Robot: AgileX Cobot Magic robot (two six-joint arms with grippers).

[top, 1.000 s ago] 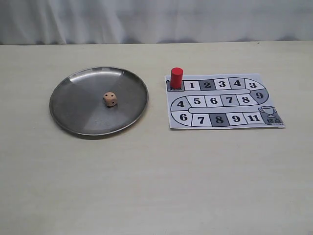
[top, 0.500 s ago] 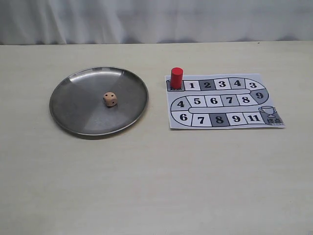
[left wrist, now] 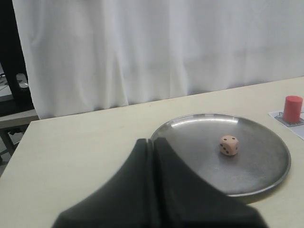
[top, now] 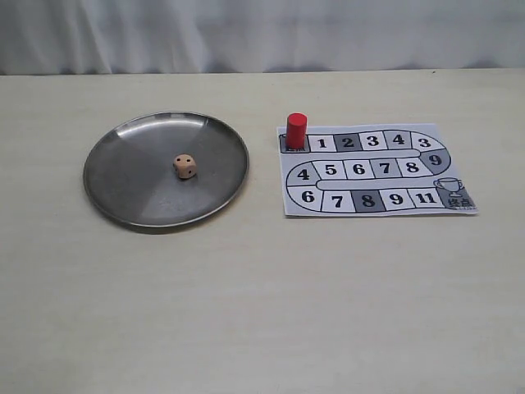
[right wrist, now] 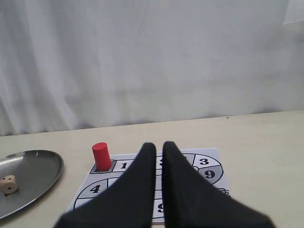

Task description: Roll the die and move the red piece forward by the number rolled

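Brushed metal plate (top: 131, 190), wooden die (top: 184, 166)

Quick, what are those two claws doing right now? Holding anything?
Left gripper: closed, holding nothing.
Right gripper: closed, holding nothing.

Matte black fingers (left wrist: 190, 190), smooth, tapered, wedge-shaped

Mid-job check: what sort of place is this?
Probably a staged test tabletop: pale table, white curtain backdrop, a metal plate holding the die, a printed number board with the red piece.
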